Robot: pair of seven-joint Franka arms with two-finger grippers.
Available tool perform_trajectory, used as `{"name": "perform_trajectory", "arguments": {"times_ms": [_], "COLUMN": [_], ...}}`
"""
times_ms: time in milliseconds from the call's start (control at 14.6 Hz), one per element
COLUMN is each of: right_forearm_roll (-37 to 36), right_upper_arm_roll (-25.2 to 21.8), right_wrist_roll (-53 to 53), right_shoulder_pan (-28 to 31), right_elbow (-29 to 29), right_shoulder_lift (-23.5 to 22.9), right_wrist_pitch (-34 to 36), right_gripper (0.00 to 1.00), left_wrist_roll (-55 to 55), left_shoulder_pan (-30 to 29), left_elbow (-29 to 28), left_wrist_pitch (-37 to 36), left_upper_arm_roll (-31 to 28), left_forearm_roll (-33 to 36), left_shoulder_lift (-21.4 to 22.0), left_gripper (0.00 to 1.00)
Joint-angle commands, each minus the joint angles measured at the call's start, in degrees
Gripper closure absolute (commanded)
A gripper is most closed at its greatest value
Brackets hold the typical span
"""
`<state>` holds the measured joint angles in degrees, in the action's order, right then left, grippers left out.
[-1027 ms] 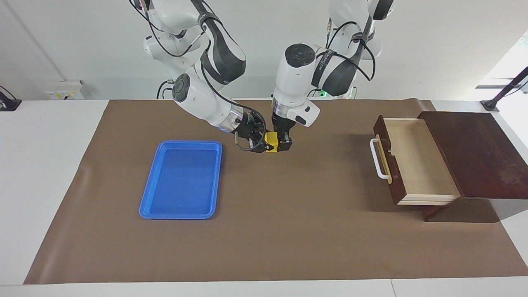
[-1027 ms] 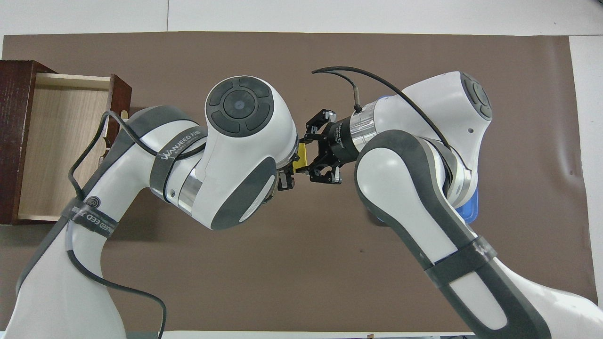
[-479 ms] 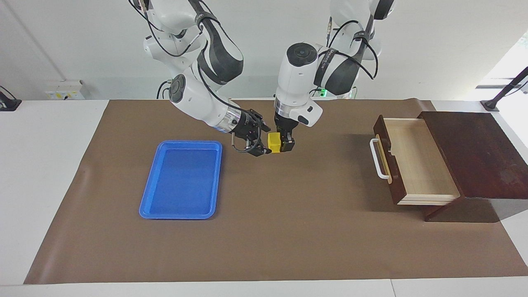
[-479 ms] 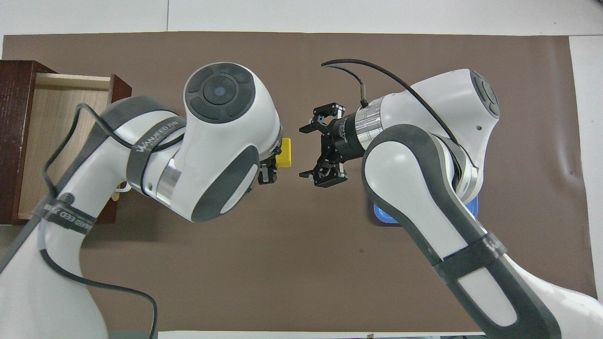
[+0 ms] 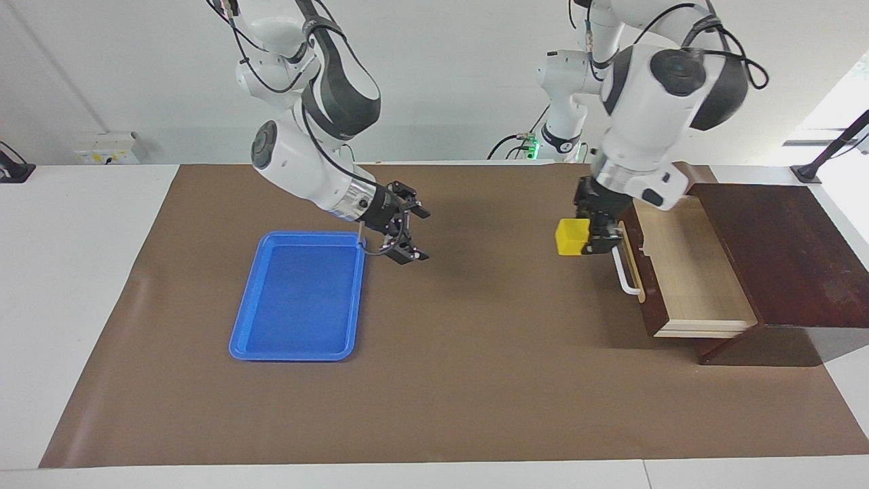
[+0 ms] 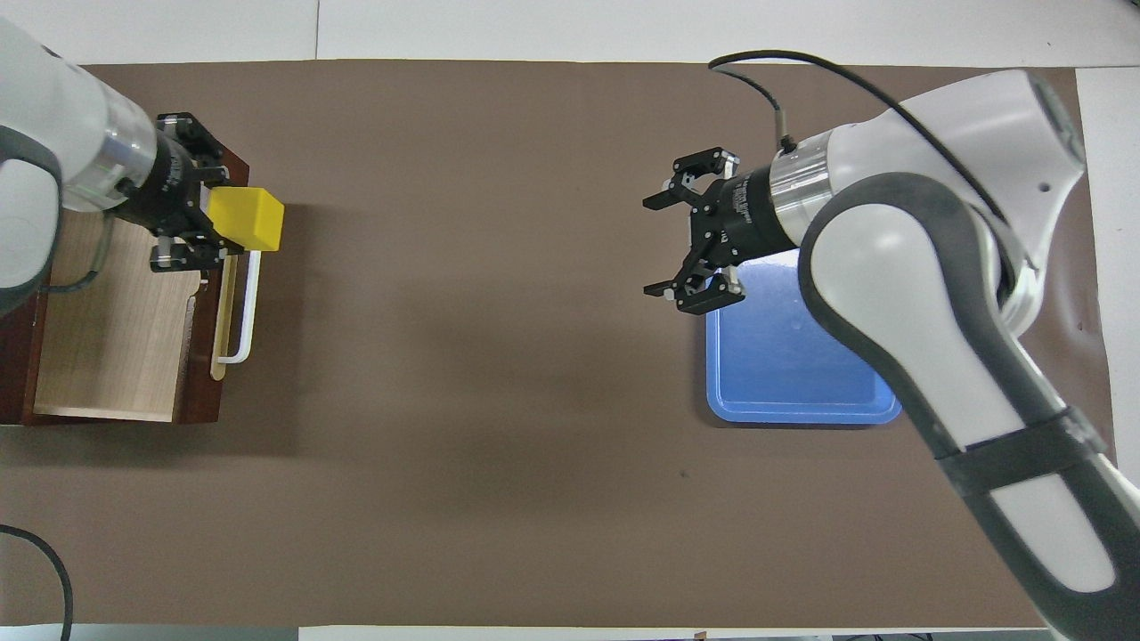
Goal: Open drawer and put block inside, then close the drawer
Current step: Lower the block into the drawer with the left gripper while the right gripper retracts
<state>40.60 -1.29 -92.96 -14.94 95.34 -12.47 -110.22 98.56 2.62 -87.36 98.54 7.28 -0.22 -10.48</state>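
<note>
The drawer (image 5: 686, 272) stands pulled out of its dark wooden cabinet (image 5: 781, 251) at the left arm's end of the table, its pale interior showing nothing inside. My left gripper (image 5: 589, 236) is shut on the yellow block (image 5: 569, 236) and holds it in the air over the drawer's front and white handle (image 5: 623, 261). The overhead view shows the same: left gripper (image 6: 214, 223), block (image 6: 251, 220), handle (image 6: 247, 307), drawer (image 6: 116, 329). My right gripper (image 5: 419, 234) is open and holds nothing, over the mat beside the blue tray; it also shows in the overhead view (image 6: 653, 247).
A flat blue tray (image 5: 244, 326) lies on the brown mat (image 5: 475, 353) toward the right arm's end; it shows in the overhead view (image 6: 802, 411) partly under the right arm. White tabletop borders the mat.
My left gripper has carried the block from mid-table to over the drawer's front. My right gripper let go of the block, opened and drew back toward the blue tray.
</note>
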Motion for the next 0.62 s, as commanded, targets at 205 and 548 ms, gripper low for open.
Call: {"name": "perform_trajectory", "arguments": {"times_ms": [205, 548], "right_forearm_roll": [-12.4, -28.6], "right_upper_arm_roll": [0.0, 0.0], "right_wrist_roll": [27.6, 63.0], "right_shoulder_pan": [9.2, 11.9], "right_elbow": [-5.2, -5.2], "right_shoulder_lift": [2.8, 8.1], "right_wrist_pitch": [16.2, 23.0], "right_gripper": [0.0, 0.0], "left_wrist_roll": [-15.8, -17.3], "left_shoulder_pan": [-8.5, -15.1], "left_elbow": [-20.1, -28.3], "left_wrist_pitch": [12.7, 20.9], "left_upper_arm_roll": [0.5, 0.5], "left_forearm_roll": [0.0, 0.0], "left_shoulder_lift": [8.4, 9.6], "left_gripper": [1.0, 1.0]}}
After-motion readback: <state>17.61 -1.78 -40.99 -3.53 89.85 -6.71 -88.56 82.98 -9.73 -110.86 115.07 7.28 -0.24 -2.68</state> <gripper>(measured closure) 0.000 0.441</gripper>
